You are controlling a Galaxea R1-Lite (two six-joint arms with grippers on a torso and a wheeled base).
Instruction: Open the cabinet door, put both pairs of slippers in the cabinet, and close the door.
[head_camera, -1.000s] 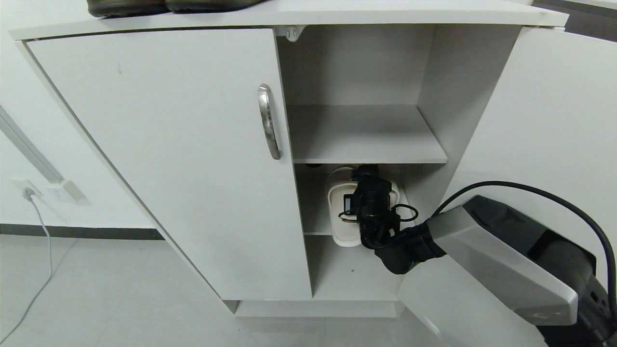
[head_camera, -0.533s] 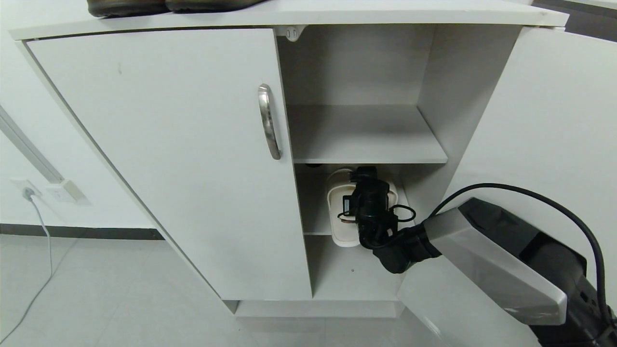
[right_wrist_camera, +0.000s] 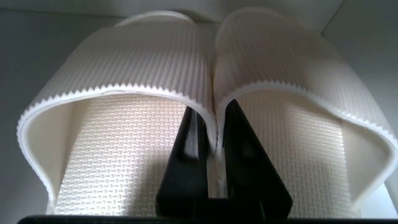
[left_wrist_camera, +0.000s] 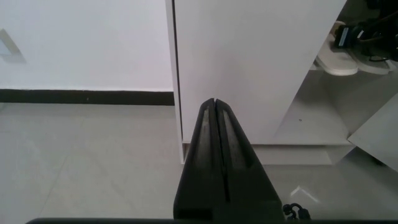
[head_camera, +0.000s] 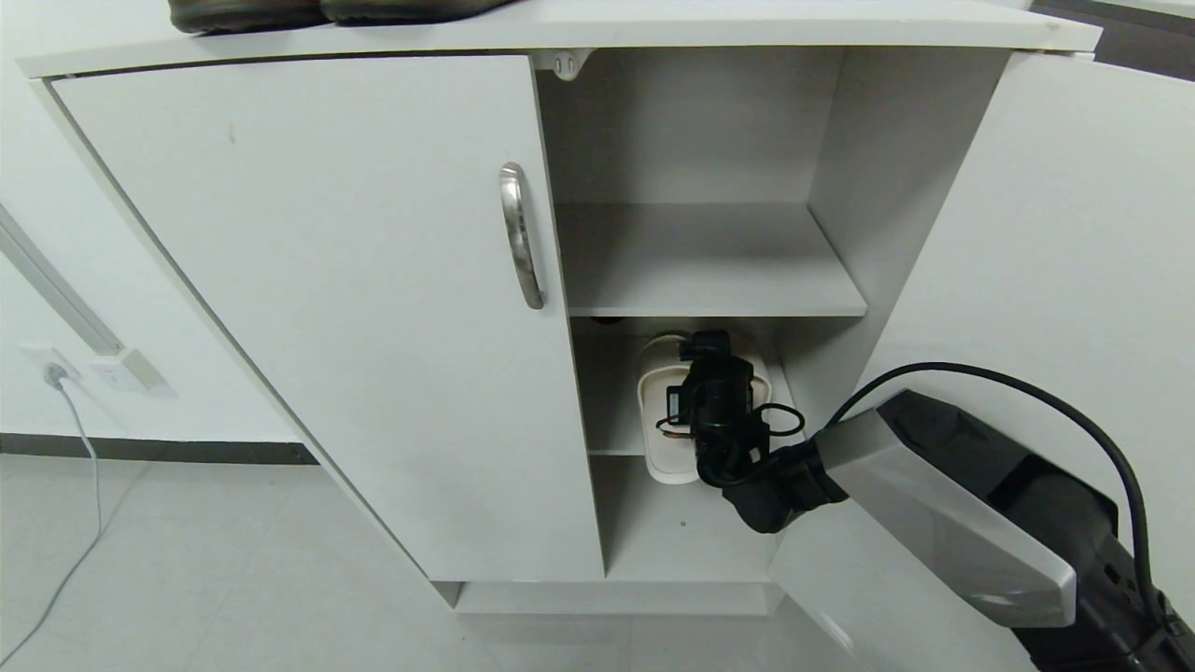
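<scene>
Right hand (right_wrist_camera: 214, 127) clamped the white slippers (right_wrist_camera: 118, 81) on the cabinet's (head_camera: 700, 28) lower shelf (head_camera: 611, 425); I judged the dark pair (head_camera: 280, 11) and closing the door (head_camera: 1046, 233) outstanding.

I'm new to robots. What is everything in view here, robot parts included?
cabinet: one, white, straight ahead
left door: one, white, closed, with a metal handle
right door: one, white, swung open
cream slippers: one pair, inside at the lower shelf
dark slippers: one pair, on the cabinet top, left end
wall socket: one, white, left wall, with a grey cable
right gripper: black, fingers shut on the cream slippers' adjoining edges
left gripper: black, fingers shut, above the floor
</scene>
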